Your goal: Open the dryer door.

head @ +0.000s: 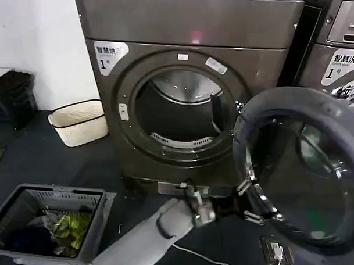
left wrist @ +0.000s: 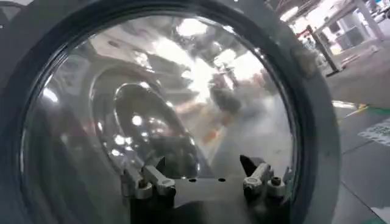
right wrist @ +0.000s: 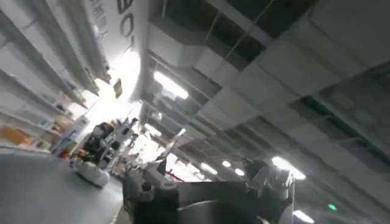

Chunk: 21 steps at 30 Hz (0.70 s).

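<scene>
The dark grey dryer [head: 186, 28] stands in front of me with its round drum opening [head: 180, 109] uncovered. The dryer door [head: 303, 172] hangs swung out to the right, glass facing me. My left arm reaches in from below, and its gripper [head: 253, 202] is at the door's lower left rim. In the left wrist view the left gripper [left wrist: 204, 167] is open, its fingers spread close in front of the door glass [left wrist: 164, 97], nothing between them. My right gripper [right wrist: 207, 173] points up at a ceiling, open and empty.
A grey laundry basket [head: 23, 197] with clothes sits on the floor at the lower left. A cream basket [head: 78, 122] stands left of the dryer. Another machine [head: 342, 51] stands at the right. A small device with a white cable [head: 276, 250] lies on the floor under the door.
</scene>
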Motion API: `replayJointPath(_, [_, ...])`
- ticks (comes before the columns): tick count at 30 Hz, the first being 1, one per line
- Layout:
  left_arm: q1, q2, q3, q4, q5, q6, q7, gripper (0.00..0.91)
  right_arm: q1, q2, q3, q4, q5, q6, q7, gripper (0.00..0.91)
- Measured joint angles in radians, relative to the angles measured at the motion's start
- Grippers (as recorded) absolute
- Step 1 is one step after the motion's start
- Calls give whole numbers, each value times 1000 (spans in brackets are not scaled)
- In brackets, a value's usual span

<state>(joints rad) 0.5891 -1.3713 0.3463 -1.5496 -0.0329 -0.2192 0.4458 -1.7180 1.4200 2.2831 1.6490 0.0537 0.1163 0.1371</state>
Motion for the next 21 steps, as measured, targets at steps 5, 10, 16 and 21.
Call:
replayJointPath(5, [-58,-64,22,76,0,-3,0,907,8,12,1,0,6,11,3,907])
replayJointPath(10, [-95,-106,32,125,-2,-2,1,907,12,16,4,5,4,9,5,907])
replayJointPath(16, [-114,-138,35,161,0,-2,1,907,7,9,10,-13,4,23,9,907])
replayJointPath(21, [-138,-173,36,201,4,-3,1,907,2,9,11,-24,5,41,9,907])
